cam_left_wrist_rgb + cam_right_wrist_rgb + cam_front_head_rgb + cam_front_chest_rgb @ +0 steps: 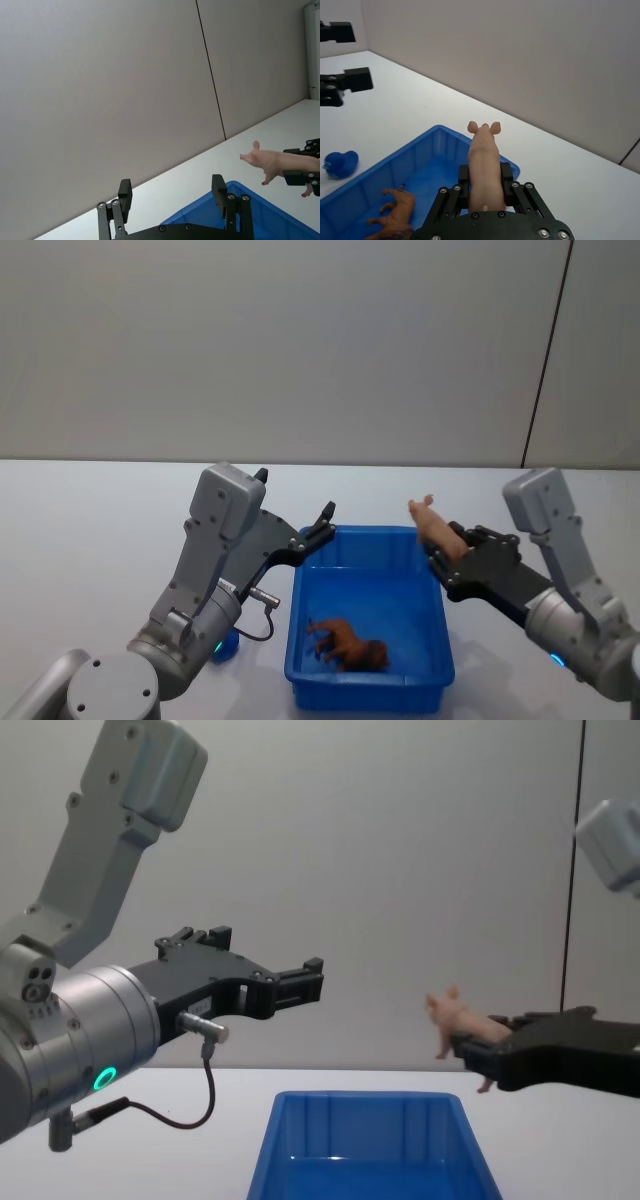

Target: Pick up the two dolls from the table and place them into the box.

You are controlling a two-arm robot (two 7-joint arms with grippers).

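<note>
Box [400,590]: bright blue bin, ribbed walls; brown animal figure [347,644] lying inside, near end.
Pig [483,152]: pale pink, pointed ears, clamped in right gripper [485,176], raised over box's far right corner.
Blue toy [341,164] on table [90,540], left of box.
Left gripper [172,192] spread wide, empty, above box's far left corner.

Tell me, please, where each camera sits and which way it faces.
Head: high, looking down on the blue box; left gripper and right gripper show.
Chest: low, looking across the table; both grippers reach in.
Left wrist: behind its open fingers, facing the wall.
Right wrist: behind fingers shut on the pig figure.
Shared: both wrist views show pig and box.
</note>
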